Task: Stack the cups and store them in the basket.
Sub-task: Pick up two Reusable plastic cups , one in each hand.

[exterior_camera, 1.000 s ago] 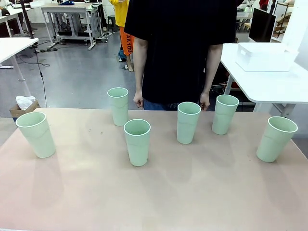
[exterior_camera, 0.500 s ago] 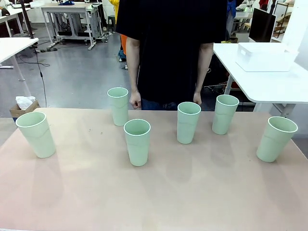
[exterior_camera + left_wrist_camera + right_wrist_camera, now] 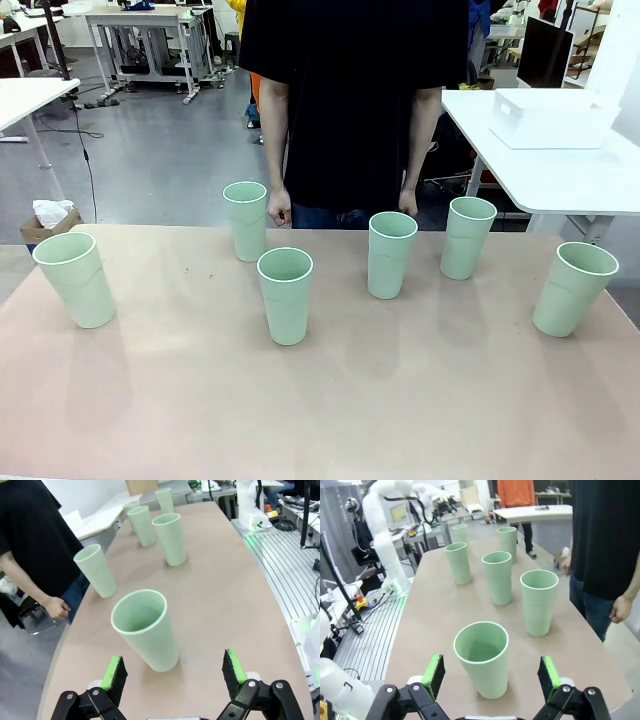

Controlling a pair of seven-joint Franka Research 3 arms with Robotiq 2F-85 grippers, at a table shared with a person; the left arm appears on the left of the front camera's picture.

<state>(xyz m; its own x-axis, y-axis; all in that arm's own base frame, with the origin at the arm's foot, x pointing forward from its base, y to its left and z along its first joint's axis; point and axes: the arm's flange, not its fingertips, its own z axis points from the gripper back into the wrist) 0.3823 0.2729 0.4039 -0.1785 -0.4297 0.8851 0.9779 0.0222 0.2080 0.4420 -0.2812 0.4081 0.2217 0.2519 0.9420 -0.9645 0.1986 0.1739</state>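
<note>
Jaws wide open: left gripper (image 3: 173, 661) and right gripper (image 3: 492, 661) each face a tall mint-green tapered plastic cup (image 3: 146, 632) just ahead (upright, unheld); an off-centre finger may topple it.

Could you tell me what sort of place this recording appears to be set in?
Probably a robotics lab or workshop: a white robot arm stands beside the table, white workbenches sit on a bare grey floor, and a monitor stands behind.

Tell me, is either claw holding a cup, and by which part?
Nothing is held: left claw and right claw are both open, clear of the cups.
</note>
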